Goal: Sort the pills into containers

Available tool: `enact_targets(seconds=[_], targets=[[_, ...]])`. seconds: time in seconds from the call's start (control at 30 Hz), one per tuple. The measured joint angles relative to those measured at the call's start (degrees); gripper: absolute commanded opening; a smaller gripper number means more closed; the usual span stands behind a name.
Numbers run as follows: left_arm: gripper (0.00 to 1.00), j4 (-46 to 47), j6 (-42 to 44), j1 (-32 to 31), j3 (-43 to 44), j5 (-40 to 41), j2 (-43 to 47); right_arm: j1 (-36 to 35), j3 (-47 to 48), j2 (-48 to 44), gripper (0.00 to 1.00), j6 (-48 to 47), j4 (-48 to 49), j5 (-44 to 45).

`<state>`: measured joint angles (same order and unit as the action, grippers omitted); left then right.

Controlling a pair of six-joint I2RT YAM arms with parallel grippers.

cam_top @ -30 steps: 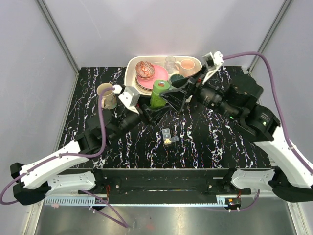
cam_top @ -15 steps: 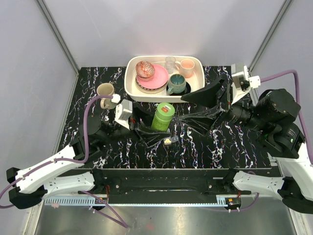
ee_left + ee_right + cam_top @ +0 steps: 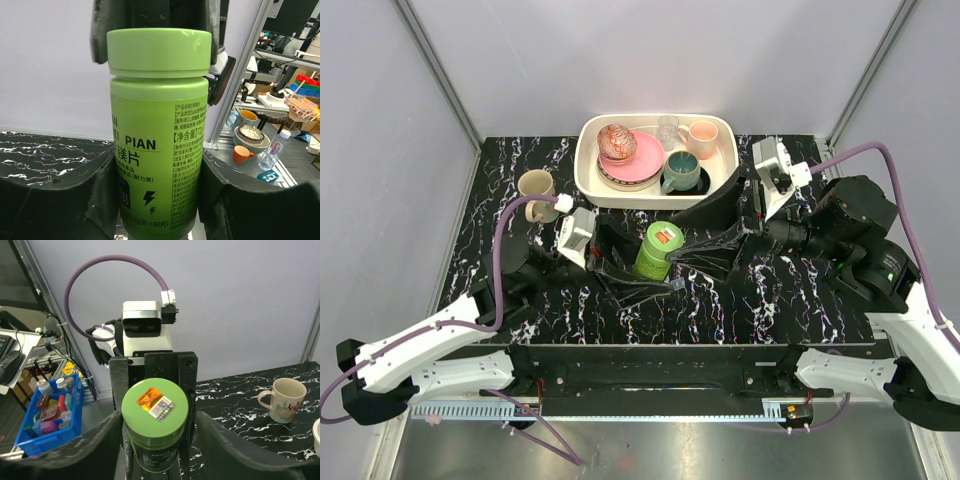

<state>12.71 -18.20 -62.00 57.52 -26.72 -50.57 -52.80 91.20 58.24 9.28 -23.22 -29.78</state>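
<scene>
A green bottle [image 3: 656,250] with a green cap stands upright above the table's middle. My left gripper [image 3: 638,262] is shut on its body, and both fingers press its sides in the left wrist view [image 3: 159,125]. My right gripper [image 3: 686,238] reaches in from the right and straddles the cap [image 3: 155,407], open, with a gap on the right side. A clear corner of the containers [image 3: 676,285] peeks out below the bottle. The pills are hidden under the bottle and grippers.
A white tub [image 3: 588,178] at the back holds a pink plate, a patterned bowl, a teal mug, a pink mug and a glass. A beige mug [image 3: 535,190] stands at the back left, behind my left arm.
The left gripper carried the bottle nearer. The right gripper swung in from the right to straddle the cap, its jaws narrowing a little.
</scene>
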Motion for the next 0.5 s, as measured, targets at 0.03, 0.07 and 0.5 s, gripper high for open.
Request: enact_targets(seconds=[0.03,0.07,0.5], targets=[[0.0,0.11,-0.07,0.02,0.0,-0.07,-0.07,0.0,0.0,0.0,0.55,-0.07,0.02,-0.17],[0.0,0.2,-0.15,0.07,0.0,0.02,-0.17,-0.04,0.0,0.0,0.5,0.07,0.09,-0.72],[0.0,-4.26,3.58,0.07,2.1,5.49,-0.57,-0.02,0.02,0.87,0.17,0.2,0.92,1.86]])
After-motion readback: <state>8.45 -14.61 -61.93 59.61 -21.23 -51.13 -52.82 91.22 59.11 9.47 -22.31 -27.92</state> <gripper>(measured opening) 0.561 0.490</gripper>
